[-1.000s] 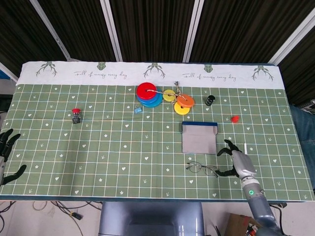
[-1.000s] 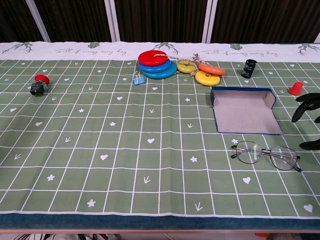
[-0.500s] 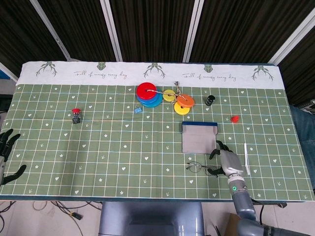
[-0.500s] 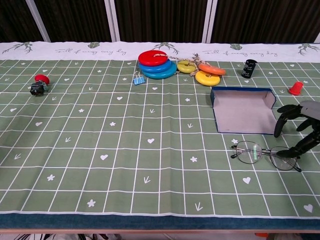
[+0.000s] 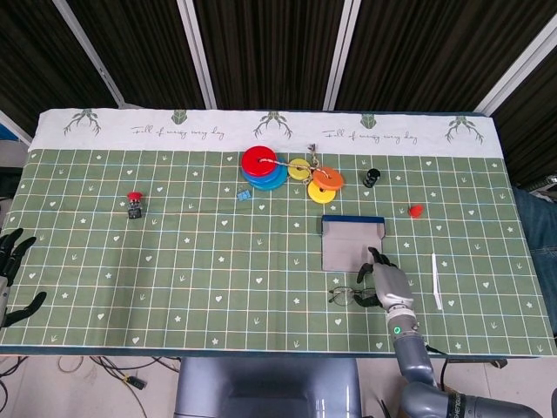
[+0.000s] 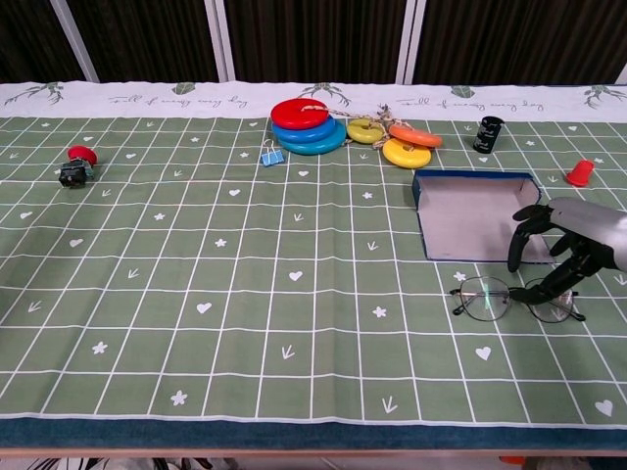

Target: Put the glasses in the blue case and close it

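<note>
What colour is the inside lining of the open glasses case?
Grey, with a blue shell around it; the case shows best in the chest view.

The right hand (image 6: 563, 247) sits over the right lens of the glasses (image 6: 487, 299), so that lens is partly hidden, and I can't tell if the fingertips actually touch the frame or just hang over it. The chest view also cuts the arm off at the right edge. From the head view the hand covers the near right corner of the blue case (image 5: 352, 243). The left hand (image 5: 12, 272) is half out of frame at the left edge. The small black thing with a red top (image 5: 134, 205) is too tiny to name.
</note>
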Robot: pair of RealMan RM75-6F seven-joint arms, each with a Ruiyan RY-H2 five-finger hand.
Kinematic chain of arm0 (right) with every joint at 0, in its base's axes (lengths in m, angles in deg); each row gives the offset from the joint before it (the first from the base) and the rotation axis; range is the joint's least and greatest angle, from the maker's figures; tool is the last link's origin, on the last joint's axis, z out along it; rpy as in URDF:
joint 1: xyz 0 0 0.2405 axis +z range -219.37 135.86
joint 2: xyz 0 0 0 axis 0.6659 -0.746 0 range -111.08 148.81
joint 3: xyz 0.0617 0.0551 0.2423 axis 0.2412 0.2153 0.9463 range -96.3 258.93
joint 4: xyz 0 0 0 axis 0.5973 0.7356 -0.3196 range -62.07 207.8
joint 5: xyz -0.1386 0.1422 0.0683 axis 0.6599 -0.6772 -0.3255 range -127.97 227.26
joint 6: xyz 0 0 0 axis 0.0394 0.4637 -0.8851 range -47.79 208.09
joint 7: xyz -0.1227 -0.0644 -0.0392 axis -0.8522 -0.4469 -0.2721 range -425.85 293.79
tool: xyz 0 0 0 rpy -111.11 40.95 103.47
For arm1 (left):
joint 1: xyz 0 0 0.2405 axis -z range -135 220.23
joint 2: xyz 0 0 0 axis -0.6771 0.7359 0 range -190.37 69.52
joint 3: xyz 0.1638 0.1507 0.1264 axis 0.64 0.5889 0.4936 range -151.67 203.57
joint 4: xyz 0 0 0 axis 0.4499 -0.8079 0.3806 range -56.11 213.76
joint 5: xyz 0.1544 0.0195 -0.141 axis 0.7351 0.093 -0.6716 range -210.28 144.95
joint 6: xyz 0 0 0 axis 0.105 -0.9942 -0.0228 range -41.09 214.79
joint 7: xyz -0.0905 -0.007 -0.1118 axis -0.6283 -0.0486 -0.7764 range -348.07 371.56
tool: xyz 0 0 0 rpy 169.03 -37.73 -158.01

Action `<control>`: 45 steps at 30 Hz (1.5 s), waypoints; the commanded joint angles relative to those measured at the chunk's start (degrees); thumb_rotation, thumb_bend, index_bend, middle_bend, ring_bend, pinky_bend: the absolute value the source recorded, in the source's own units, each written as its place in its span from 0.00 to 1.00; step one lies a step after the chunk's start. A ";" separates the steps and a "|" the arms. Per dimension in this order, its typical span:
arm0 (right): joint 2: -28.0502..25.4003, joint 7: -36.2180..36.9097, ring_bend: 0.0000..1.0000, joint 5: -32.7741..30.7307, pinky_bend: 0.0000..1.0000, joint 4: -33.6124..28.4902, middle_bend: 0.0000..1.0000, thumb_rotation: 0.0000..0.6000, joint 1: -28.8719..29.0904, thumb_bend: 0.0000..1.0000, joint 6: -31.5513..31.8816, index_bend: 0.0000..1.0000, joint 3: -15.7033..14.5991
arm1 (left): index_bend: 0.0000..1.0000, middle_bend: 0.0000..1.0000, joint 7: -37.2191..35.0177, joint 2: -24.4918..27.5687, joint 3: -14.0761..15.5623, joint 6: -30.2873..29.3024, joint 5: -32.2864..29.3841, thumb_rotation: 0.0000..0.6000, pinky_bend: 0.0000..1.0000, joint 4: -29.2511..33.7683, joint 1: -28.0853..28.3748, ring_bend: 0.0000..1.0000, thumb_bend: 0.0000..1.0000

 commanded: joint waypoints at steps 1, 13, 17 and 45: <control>0.61 -0.32 0.10 0.07 0.20 0.11 0.07 1.00 0.31 0.32 0.50 0.55 0.11 | 0.08 0.00 -0.02 0.03 0.00 0.01 -0.02 1.00 0.00 0.00 0.01 0.00 0.24; 1.03 -0.62 0.10 -0.36 0.20 1.05 0.07 1.00 0.80 0.41 0.14 0.58 -0.30 | 0.09 0.00 0.18 0.09 -0.01 0.14 -0.17 1.00 0.00 0.01 0.03 0.00 0.23; 0.66 -0.63 0.10 -0.68 0.20 0.96 0.07 1.00 0.86 0.43 -0.16 0.58 -0.41 | 0.09 0.00 0.24 0.10 -0.04 0.13 -0.25 1.00 0.00 0.08 0.02 0.00 0.23; 0.60 0.65 0.11 -1.65 0.20 1.61 0.07 1.00 1.41 0.45 -1.73 0.61 -1.09 | 0.09 0.00 0.75 0.06 0.00 0.32 -0.37 1.00 0.00 0.17 0.07 0.00 0.23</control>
